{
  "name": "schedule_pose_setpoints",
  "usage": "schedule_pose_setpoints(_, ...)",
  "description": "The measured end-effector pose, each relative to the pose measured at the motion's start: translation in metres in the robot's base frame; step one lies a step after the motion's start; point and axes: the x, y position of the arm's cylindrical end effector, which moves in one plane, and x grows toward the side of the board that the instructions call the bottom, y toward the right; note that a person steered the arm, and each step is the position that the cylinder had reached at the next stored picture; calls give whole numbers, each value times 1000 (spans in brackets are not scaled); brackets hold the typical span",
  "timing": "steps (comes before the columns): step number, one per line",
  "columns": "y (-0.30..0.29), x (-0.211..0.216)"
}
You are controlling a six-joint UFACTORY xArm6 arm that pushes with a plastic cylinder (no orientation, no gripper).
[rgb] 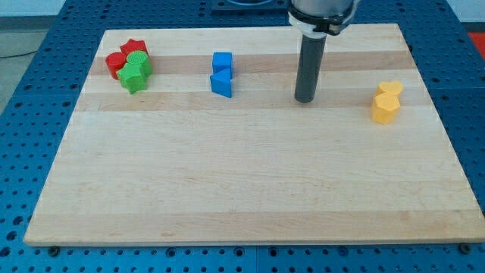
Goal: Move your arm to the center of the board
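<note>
Wooden tabletop [250, 189] centre is lying toward the frame's lower left of my tip [305, 99]; no gripper is showing, the bare rod is holding nothing

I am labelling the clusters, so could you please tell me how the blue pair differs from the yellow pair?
The blue pair sits at the view's left of my tip; the yellow pair sits at its right. The blue pair lies nearer the board's top edge, the yellow pair lower. In both, two same-coloured blocks touch, one behind the other.
</note>
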Motion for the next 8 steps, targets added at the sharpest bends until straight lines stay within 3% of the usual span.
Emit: schedule_pose_setpoints(8, -14, 0)
